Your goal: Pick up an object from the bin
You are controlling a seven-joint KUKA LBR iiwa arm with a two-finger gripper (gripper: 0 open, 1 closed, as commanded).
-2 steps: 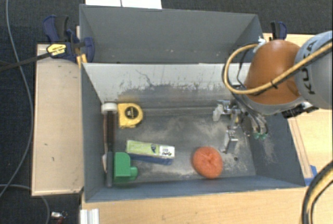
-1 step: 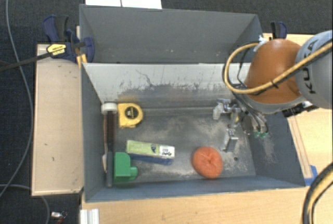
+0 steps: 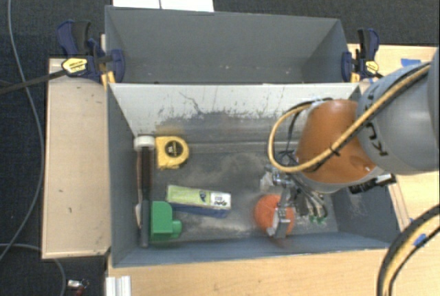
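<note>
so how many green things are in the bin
2: a green block in the near left corner and a pale green packet beside it. The arm may hide others.

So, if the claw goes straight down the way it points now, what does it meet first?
Probably the orange ball, right beside the claw near the front wall of the bin. Depth is unclear, so it may slide past it onto the floor.

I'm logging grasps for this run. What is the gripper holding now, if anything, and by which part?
It cannot be told. The gripper is down beside an orange round thing by the near wall of the bin, partly covering it.
</note>
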